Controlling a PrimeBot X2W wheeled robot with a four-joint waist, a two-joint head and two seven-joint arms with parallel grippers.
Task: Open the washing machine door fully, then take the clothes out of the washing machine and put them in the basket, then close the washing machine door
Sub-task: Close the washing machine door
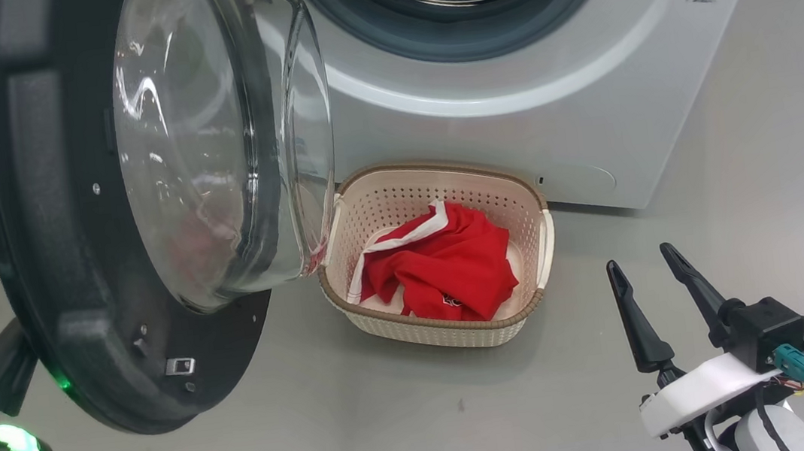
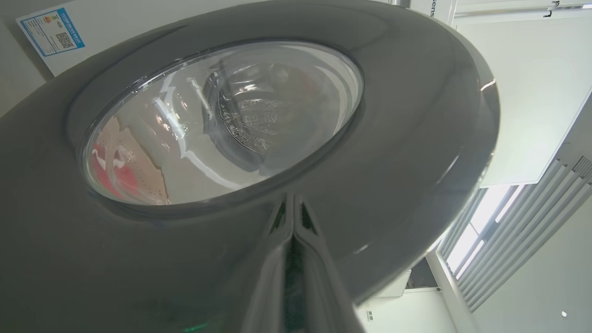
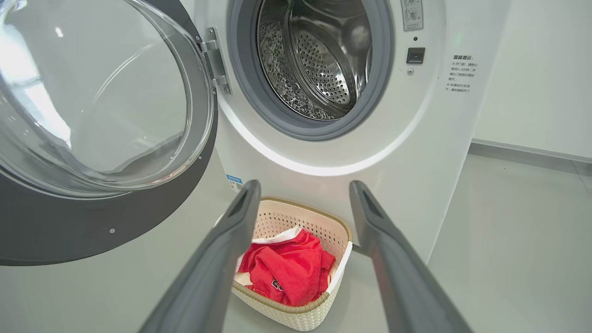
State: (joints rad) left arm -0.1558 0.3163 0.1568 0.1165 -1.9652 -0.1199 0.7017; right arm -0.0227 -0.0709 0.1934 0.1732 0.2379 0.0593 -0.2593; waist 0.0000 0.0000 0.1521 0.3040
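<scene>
The door (image 1: 56,242) stands between the narrow-shut left hand (image 2: 291,208) and the basket (image 1: 422,333); right hand (image 1: 640,259) wide.

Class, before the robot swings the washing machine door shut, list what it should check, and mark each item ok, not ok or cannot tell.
1. Drum free of clothes: ok, in the part visible.
2. Clothes inside basket: ok.
3. Right gripper open, empty, away from the washing machine door: ok.
4. Left gripper shut, tips at the door's outer face: ok.
5. Door's glass clears the basket rim: cannot tell.
</scene>
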